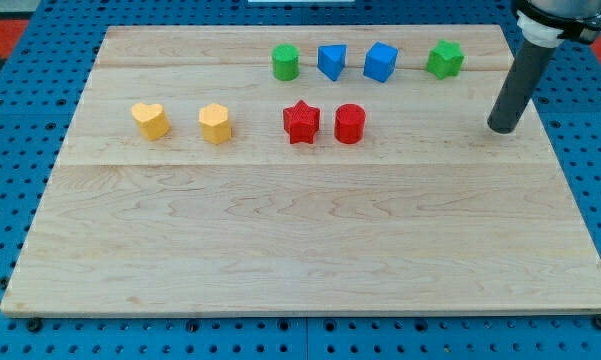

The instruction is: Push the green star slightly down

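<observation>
The green star (445, 59) lies near the view's top right of the wooden board (300, 240). My tip (502, 128) is on the board below and to the right of the star, apart from it. The dark rod slants up to the view's top right corner.
In the top row, left of the star, are a blue cube (380, 62), a blue block (332, 61) and a green cylinder (285, 62). Lower down are a red cylinder (349, 123), a red star (301, 122), a yellow hexagon (215, 123) and a yellow heart (151, 120).
</observation>
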Controlling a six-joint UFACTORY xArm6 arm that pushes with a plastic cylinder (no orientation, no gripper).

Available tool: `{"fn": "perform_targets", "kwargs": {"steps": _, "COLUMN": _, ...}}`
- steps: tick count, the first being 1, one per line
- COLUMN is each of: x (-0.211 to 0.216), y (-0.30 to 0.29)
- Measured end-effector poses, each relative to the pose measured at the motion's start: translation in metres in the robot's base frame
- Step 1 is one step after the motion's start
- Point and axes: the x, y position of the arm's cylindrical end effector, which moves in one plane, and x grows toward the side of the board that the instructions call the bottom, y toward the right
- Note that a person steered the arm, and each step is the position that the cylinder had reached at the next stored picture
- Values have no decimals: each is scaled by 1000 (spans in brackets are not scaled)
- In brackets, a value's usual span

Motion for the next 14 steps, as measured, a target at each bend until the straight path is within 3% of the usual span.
{"fn": "perform_targets", "kwargs": {"steps": 9, "x": -5, "y": 2}}
{"fn": "perform_targets", "kwargs": {"steps": 14, "x": -5, "y": 44}}
